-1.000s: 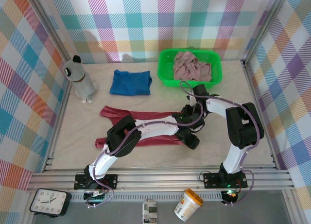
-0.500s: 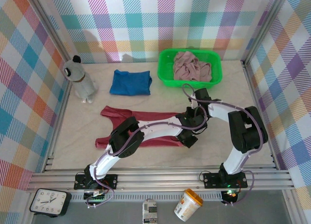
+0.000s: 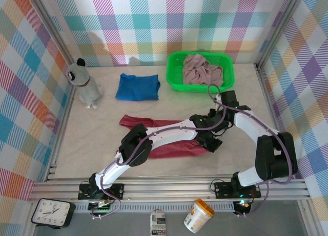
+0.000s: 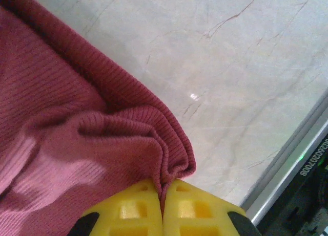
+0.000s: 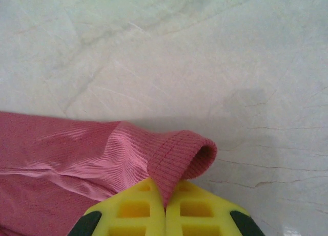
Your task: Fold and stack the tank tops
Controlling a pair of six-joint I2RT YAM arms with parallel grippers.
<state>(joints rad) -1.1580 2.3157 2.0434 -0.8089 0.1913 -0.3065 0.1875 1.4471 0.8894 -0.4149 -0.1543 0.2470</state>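
The dark red tank top [image 3: 164,144] lies stretched across the middle of the table. My left gripper [image 3: 211,143] is shut on its near right corner; the left wrist view shows ribbed red cloth [image 4: 102,128] bunched between the yellow fingers [image 4: 128,210], with the gripper [image 4: 163,187] low in frame. My right gripper [image 3: 203,123] is shut on the far right corner, where a looped hem [image 5: 179,154] is pinched in the gripper [image 5: 165,197]. A royal blue tank top [image 3: 137,87] sits folded at the back. The pale pink tank top [image 3: 202,69] is heaped in the green basket [image 3: 174,74].
A grey dog figure [image 3: 84,85] stands at the back left. Checked walls close in three sides. Bare marble table [image 3: 246,128] lies to the right of the grippers, and a metal rail [image 3: 169,182] runs along the near edge.
Both grippers have closed on the red top's right edge and moved to the right. The whole garment has slid rightwards with them and its left end has drawn in.
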